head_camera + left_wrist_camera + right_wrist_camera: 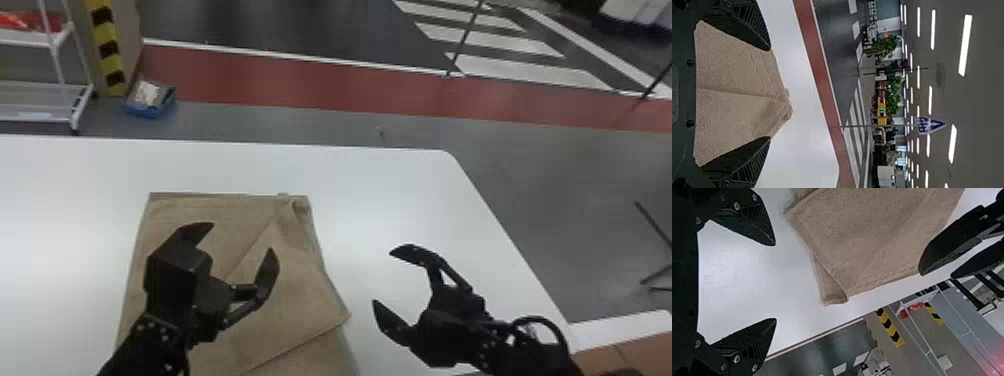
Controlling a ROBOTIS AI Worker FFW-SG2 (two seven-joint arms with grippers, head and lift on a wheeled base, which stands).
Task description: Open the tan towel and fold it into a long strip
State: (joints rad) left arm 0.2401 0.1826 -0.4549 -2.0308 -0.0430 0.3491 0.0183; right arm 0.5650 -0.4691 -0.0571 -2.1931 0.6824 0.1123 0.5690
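Note:
The tan towel (280,300) lies on the white table with its top layer folded at a slant and a small turned-over corner at the far right. My left gripper (242,237) is open over the towel's left part, holding nothing. In the left wrist view, the towel (738,94) shows between and beyond the open left gripper (770,94). To the towel's right, my right gripper (382,277) stands open above bare table. In the right wrist view, the towel (867,235) lies beyond the open right gripper (775,282), apart from its fingers.
The white table (400,190) ends in a rounded corner at the far right. Past it on the floor are a white rack (45,85) and a blue box (150,100) at the far left. A thin dark stand (655,225) is at the right.

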